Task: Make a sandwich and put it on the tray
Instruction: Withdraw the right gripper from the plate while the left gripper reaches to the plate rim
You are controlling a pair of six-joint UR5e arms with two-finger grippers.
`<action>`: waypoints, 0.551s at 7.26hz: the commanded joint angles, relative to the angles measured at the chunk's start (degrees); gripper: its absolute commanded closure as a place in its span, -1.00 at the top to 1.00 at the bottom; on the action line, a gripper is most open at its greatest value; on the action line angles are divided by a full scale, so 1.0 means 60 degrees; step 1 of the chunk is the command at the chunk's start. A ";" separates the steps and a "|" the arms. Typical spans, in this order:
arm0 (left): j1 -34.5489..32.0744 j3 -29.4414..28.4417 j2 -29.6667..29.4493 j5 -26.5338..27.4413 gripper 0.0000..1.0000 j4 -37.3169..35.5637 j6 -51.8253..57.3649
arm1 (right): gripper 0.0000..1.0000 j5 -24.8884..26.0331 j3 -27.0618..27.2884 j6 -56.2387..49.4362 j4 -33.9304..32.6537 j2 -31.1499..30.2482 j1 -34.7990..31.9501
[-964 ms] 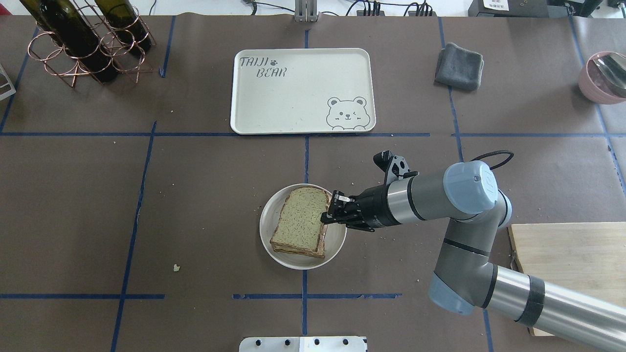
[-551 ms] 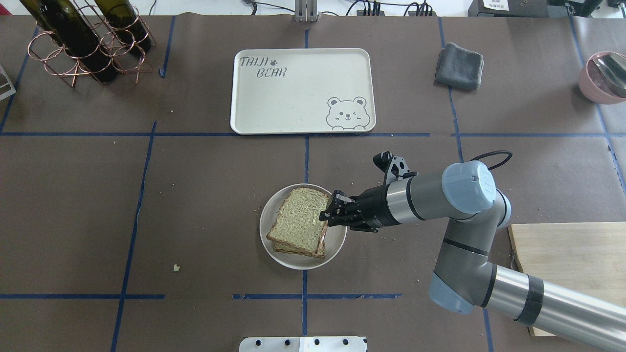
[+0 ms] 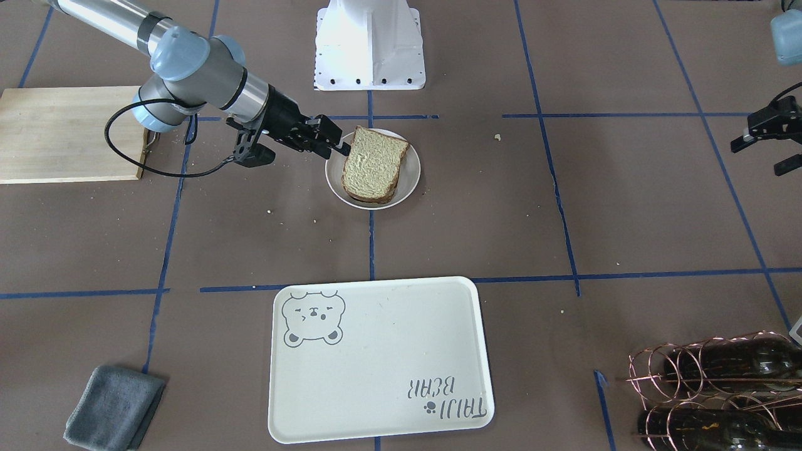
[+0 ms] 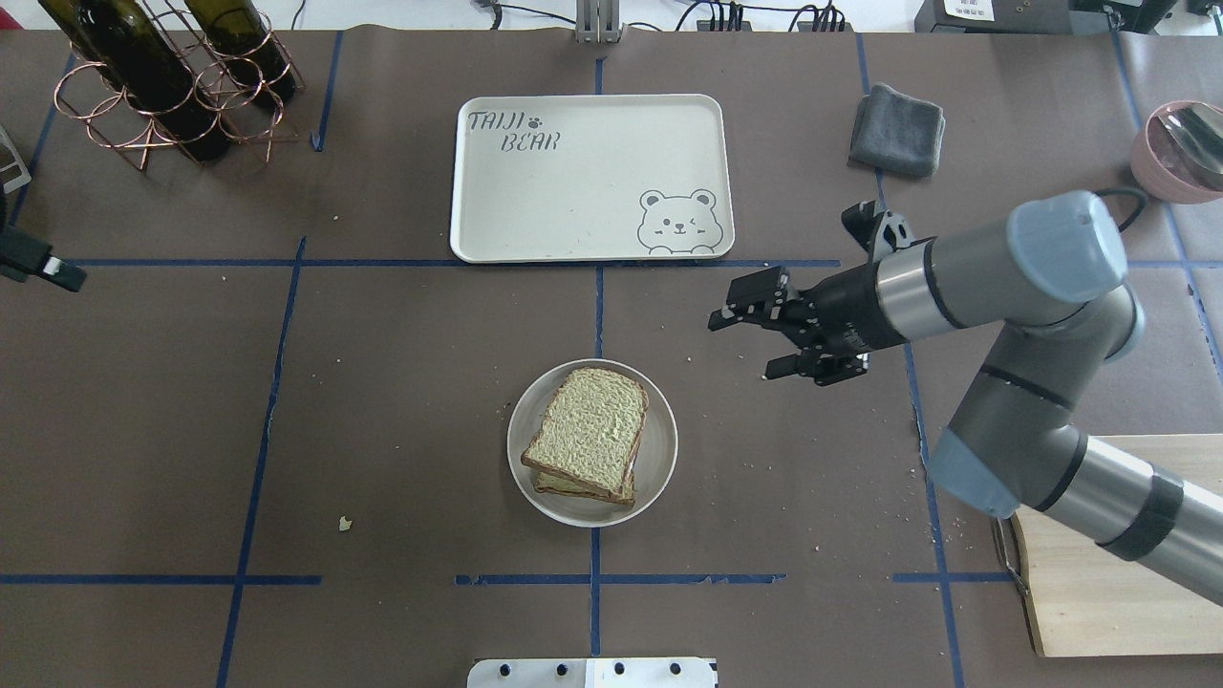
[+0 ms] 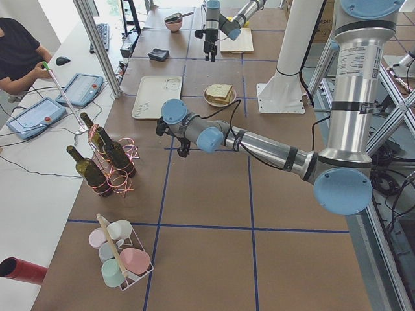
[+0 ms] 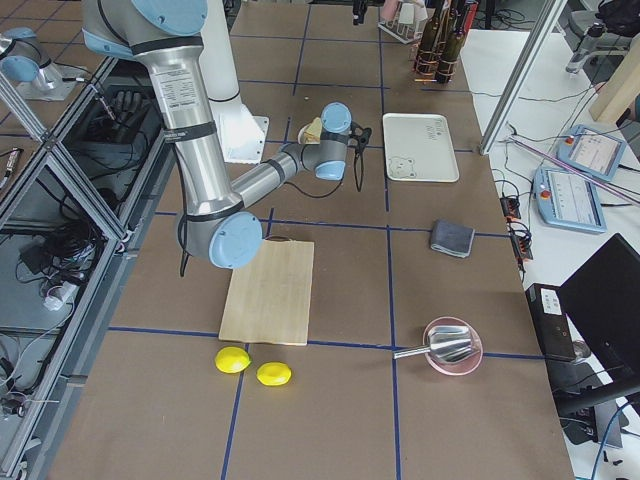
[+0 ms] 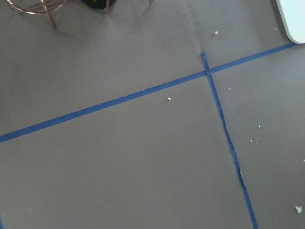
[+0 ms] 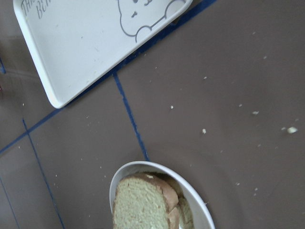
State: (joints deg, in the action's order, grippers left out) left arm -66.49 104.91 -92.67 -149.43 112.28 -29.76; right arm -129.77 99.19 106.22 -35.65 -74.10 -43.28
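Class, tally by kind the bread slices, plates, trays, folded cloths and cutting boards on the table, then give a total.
Bread slices: 2
Plate: 1
Tray: 1
Folded grey cloth: 1
Wooden cutting board: 1
Total: 6

Bright, even overhead light; soft shadows; sharp focus.

My right arm (image 4: 994, 277) is smooth silver-grey tubing, with round pale-blue caps (image 4: 1065, 244) on the joints and a black band (image 4: 1142, 516) around the forearm. My right hand (image 4: 741, 349) is all black, with two blocky fingers (image 4: 755, 291). Just behind the hand, a thin black cable (image 3: 106, 133) loops off the wrist. My base (image 3: 369, 44) is white, with a row of dark screw holes. My left arm (image 5: 259, 146) has the same silver and pale blue.
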 commanded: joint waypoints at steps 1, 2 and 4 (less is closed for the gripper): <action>0.2572 0.0196 -0.0604 0.1678 0.93 0.3149 -0.5038 | 1.00 -0.1542 0.0095 -0.1112 -0.0153 -0.1121 -0.1804; 0.3789 0.0196 -0.1248 0.2195 0.86 0.3157 -0.6799 | 1.00 -0.1647 0.0095 -0.2383 -0.0138 -0.1867 -0.2201; 0.6688 -0.0023 -0.2756 0.5406 0.72 0.2010 -0.8950 | 1.00 -0.1823 -0.0022 -0.4614 -0.0167 -0.2925 -0.2905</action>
State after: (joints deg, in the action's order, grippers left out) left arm -36.33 105.38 -104.17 -127.83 128.68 -76.28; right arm -139.87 99.47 86.12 -36.56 -87.90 -58.02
